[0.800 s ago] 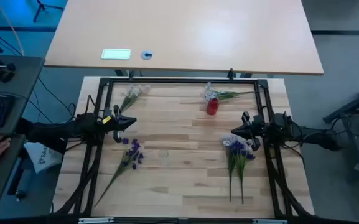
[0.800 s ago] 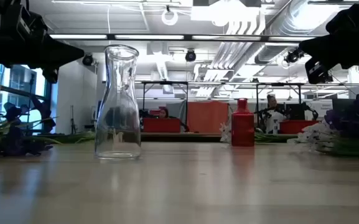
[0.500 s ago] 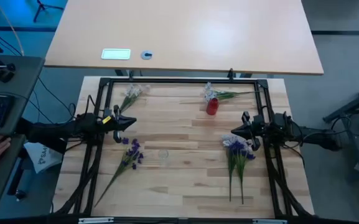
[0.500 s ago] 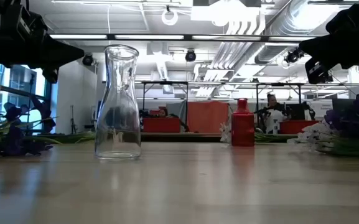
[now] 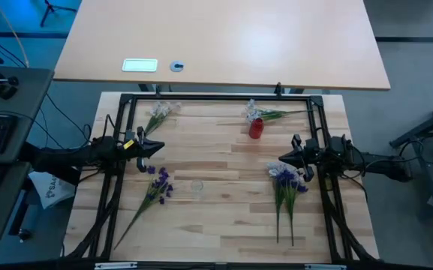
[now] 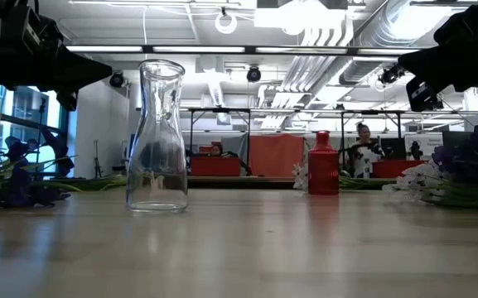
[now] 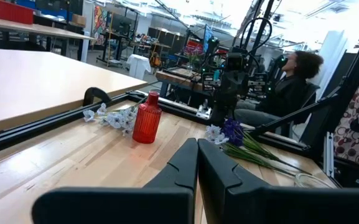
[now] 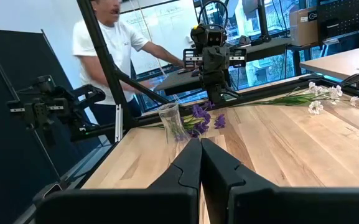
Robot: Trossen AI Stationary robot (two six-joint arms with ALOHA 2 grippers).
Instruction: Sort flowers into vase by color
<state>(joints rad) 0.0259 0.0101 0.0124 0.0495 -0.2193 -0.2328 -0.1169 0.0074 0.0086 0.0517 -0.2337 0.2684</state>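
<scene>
4 flower sprigs (image 5: 157, 184), 1 red vase (image 5: 256, 129), 1 clear glass carafe (image 6: 157, 136), 2 grippers (image 5: 152, 147)

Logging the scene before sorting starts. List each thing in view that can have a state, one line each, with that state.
Red vase: upright, empty.
Clear glass carafe: upright, empty.
Purple sprig: lying flat on the table.
White sprig: lying flat, near the far left corner.
White sprig by the vase: lying flat.
Mixed bunch: lying flat.
Left gripper: jaws shut, empty.
Right gripper: jaws shut, empty.
</scene>
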